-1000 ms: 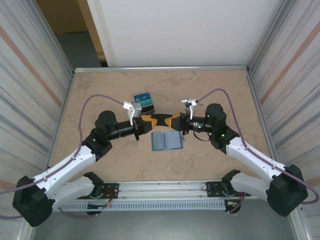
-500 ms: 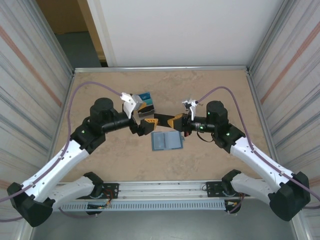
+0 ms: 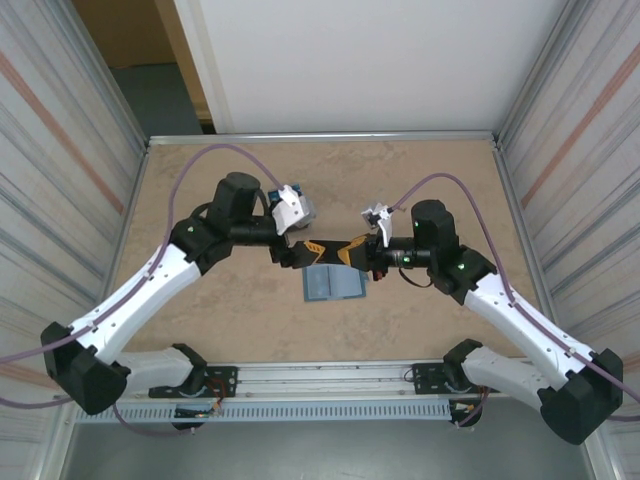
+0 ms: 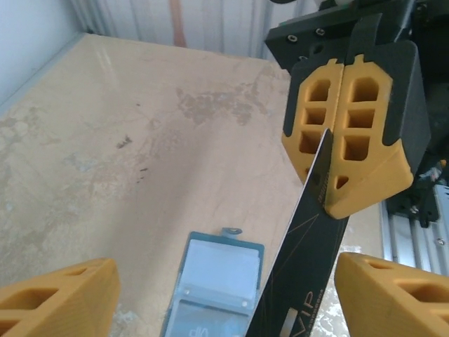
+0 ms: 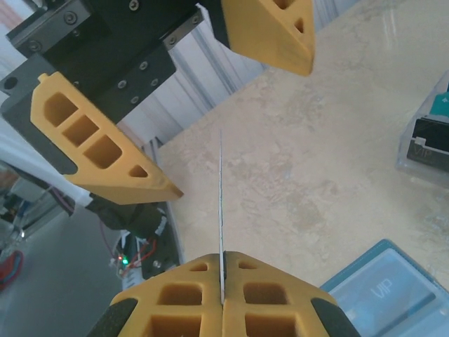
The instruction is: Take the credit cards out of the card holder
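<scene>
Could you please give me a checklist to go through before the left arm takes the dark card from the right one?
1. Right gripper shut on the dark card: ok, it pinches one end.
2. Left gripper open: ok, its fingers stand wide apart.
3. Card lined up between the left fingers: ok, one finger on each side, neither touching it.
4. Card free of the card holder: ok, the holder lies open on the table below.
5. Card reaches deep enough between the left fingers for a firm grip: cannot tell.
</scene>
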Robot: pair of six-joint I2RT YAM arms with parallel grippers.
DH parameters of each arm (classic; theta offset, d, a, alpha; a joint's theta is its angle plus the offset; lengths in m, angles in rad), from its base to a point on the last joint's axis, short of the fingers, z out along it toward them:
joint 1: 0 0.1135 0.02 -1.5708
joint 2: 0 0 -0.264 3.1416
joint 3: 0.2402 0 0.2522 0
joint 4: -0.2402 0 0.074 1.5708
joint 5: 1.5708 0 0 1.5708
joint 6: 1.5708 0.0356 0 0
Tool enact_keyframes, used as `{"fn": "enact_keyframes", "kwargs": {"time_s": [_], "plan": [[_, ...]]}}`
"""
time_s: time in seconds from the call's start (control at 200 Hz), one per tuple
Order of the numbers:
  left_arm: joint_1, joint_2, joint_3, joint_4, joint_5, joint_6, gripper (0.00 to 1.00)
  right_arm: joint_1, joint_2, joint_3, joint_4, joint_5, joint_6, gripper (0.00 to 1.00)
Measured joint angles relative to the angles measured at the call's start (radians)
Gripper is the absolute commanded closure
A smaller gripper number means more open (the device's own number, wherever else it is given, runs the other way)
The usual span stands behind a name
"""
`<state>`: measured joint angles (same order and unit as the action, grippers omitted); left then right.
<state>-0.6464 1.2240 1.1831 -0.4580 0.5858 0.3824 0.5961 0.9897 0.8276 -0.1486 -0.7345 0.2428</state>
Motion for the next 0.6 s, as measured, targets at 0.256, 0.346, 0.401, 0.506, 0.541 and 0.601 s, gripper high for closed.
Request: {"fn": "enact_keyframes", "kwargs": {"time_s": [0.256, 0.346, 0.401, 0.506, 0.541, 0.601], "plan": [[-0.004, 0.105, 0.084, -0.108, 0.121, 0.140, 0.53, 0.000, 0.054, 0.022, -0.025, -0.030, -0.025, 1.00], [-0.007, 0.135, 0.102, -0.137, 0.142, 0.174, 0.63, 0.000, 0.065, 0.027, -0.029, -0.031, -0.031, 1.00], [-0.011, 0.147, 0.109, -0.150, 0.148, 0.197, 0.68, 0.000, 0.069, 0.029, -0.031, -0.031, -0.036, 1.00], [-0.015, 0.157, 0.111, -0.169, 0.158, 0.224, 0.83, 0.000, 0.072, 0.029, -0.034, -0.029, -0.040, 1.00], [-0.017, 0.157, 0.111, -0.175, 0.161, 0.233, 0.90, 0.000, 0.074, 0.029, -0.036, -0.027, -0.042, 1.00], [-0.022, 0.157, 0.113, -0.187, 0.163, 0.250, 1.00, 0.000, 0.077, 0.029, -0.042, -0.023, -0.047, 1.00]]}}
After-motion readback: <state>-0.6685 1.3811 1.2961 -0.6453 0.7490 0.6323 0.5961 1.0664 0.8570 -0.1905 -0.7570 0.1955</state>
